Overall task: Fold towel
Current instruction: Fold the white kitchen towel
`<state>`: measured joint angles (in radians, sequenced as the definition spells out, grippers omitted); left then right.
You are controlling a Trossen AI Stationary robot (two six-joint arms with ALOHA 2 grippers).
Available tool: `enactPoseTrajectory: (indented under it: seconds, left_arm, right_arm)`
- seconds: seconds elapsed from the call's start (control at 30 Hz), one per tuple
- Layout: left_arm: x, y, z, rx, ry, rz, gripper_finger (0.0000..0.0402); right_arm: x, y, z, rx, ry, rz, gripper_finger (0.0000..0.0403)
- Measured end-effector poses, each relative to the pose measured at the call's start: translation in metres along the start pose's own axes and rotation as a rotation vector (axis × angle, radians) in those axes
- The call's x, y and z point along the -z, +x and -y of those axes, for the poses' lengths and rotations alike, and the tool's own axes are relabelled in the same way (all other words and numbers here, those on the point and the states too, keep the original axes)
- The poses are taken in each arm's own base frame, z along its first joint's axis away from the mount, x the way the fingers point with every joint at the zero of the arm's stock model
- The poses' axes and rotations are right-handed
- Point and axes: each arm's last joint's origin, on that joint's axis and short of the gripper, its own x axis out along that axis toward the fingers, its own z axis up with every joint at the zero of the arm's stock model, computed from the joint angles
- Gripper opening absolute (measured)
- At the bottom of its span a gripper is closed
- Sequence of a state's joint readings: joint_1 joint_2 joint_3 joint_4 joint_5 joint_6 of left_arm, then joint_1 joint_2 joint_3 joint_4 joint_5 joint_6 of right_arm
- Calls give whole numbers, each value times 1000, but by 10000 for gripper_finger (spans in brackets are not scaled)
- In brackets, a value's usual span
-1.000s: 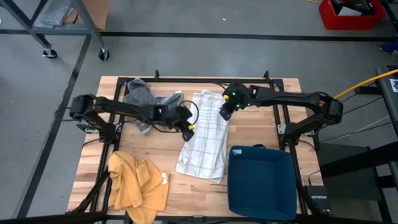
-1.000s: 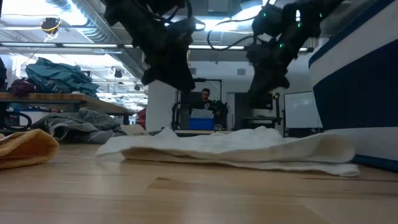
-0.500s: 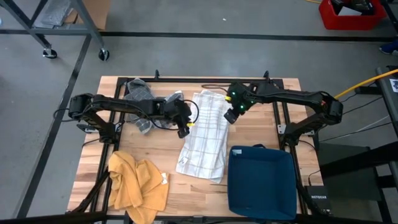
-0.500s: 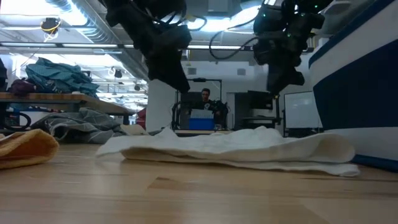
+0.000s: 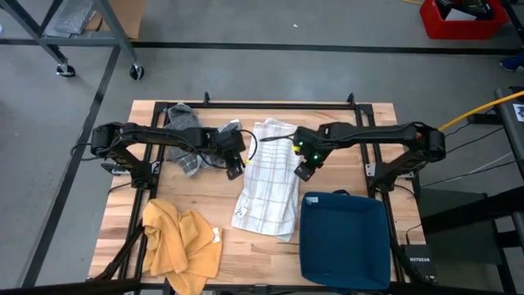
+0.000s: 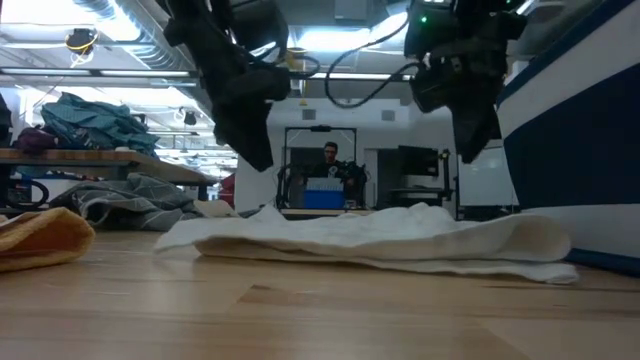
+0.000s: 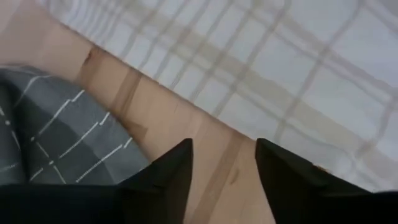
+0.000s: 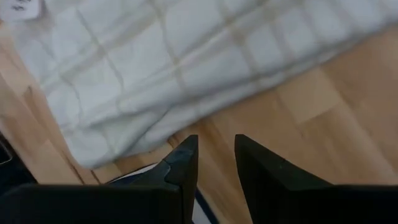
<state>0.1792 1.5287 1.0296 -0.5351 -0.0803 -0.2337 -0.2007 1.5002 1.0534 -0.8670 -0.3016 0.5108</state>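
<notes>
Yellow cloth (image 5: 182,246) sits bunched at the front left of the wooden table (image 5: 205,197), same as before. Behind it, at the back left, lies a grey checked cloth (image 5: 184,135), and it has not moved either. Next comes the left gripper (image 5: 234,168). A second ago it was right at the left edge of the white towel (image 5: 270,176); now it has pulled back a little to the left and hangs over bare wood beside that edge. Its two dark fingers (image 7: 168,171) stand apart and hold nothing, with only wood showing between them.

White with thin tan lines, the towel lies flat in a long strip down the middle of the table. It has stayed in the same place.

Next is the right gripper (image 5: 303,170). It was over the back of the towel before and has come forward, up in the air by the towel's right edge. Its fingers (image 8: 183,165) have a small gap and nothing in it.

Just right of the towel's front end sits the blue bin (image 5: 344,242).
</notes>
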Motion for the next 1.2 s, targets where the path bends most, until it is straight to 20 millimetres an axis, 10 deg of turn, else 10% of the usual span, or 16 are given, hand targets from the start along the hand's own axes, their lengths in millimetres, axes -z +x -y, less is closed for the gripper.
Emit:
enactPoseTrajectory:
  seconds: [0.8,1.2]
  left_arm:
    - [4,57,-8,26,-348,-98,182]
    - [1,57,-24,81,-403,-117,182]
  right_arm:
    - [-8,32,-2,67,113,-38,111]
    - [30,-36,-3,54,109,42,111]
